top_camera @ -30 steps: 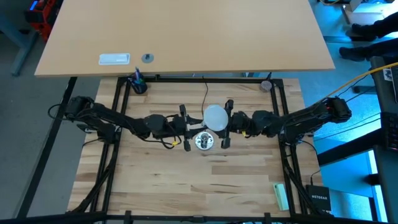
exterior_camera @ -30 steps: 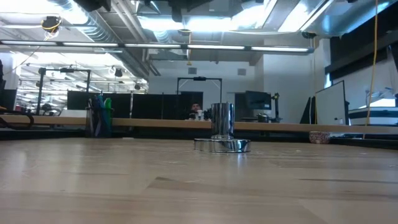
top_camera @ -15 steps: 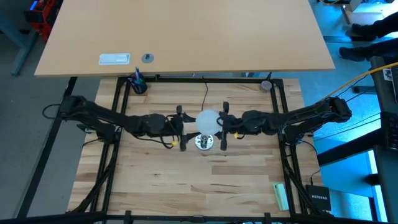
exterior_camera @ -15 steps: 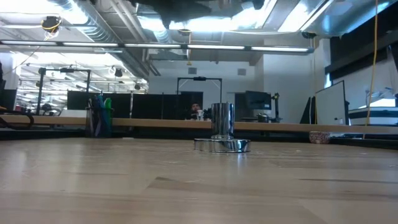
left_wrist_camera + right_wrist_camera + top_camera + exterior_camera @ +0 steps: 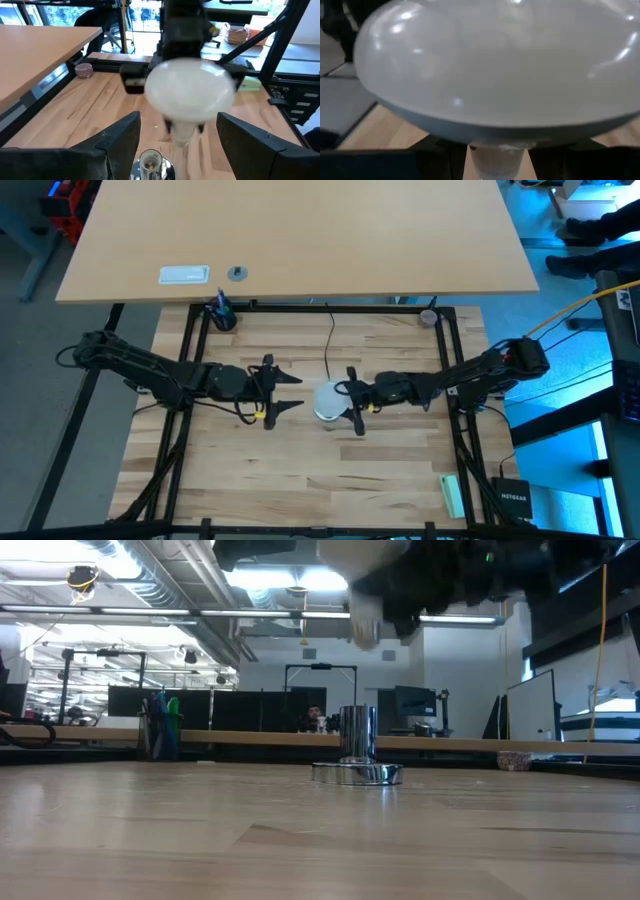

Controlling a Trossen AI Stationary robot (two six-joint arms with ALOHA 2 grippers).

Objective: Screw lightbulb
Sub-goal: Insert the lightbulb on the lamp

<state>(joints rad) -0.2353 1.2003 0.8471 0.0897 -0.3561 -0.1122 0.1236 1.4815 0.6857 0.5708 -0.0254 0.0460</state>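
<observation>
Right claw point(image 5: 352, 401) gripping lightbulb point(image 5: 329, 400) above socket point(image 5: 149, 165), no legible writing

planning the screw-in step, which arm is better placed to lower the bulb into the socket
Right. The right gripper holds the lightbulb base-down above the silver socket. The left gripper is open and empty, off to the side.

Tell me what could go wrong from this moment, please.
1. The right end effector holds the bulb above the socket. In the low view its base hangs high and not clearly centred, so the thread may miss or cross-thread.
2. The socket stands free on the table; a sideways push could slide or tip it.
3. The left end effector is open and off the socket, so nothing steadies it.
</observation>
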